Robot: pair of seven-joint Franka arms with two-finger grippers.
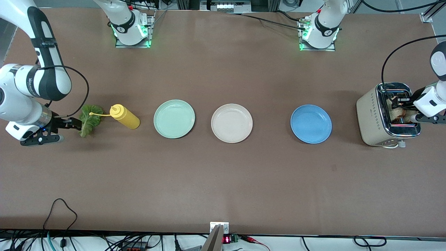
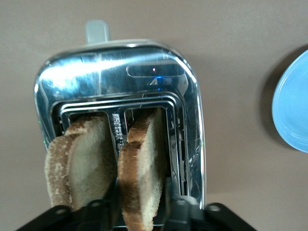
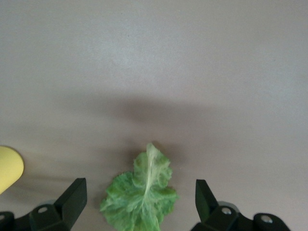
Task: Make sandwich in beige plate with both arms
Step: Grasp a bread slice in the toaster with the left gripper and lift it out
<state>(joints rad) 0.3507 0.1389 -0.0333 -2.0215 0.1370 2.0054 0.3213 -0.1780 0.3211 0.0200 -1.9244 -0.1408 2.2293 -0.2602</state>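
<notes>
Left end effector point(image 2: 139, 211) sits over the toaster point(image 1: 386, 115) at far right, fingers straddling one bread slice point(image 2: 142, 168); a loose pinch could drop it. Right end effector point(image 3: 139, 202) gapes over lettuce point(image 1: 90, 120). Beige plate point(image 1: 231, 123) sits centre, bare.

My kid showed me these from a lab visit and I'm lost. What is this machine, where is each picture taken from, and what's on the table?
Two white robot arms share a brown table. The wide picture looks down from across it; the other two come from cameras on each wrist. In a row lie a lettuce leaf, yellow squeeze bottle, green plate, beige plate, blue plate and toaster. The left end effector straddles one bread slice in the toaster, beside a second slice. The right end effector hangs open over the lettuce.
</notes>
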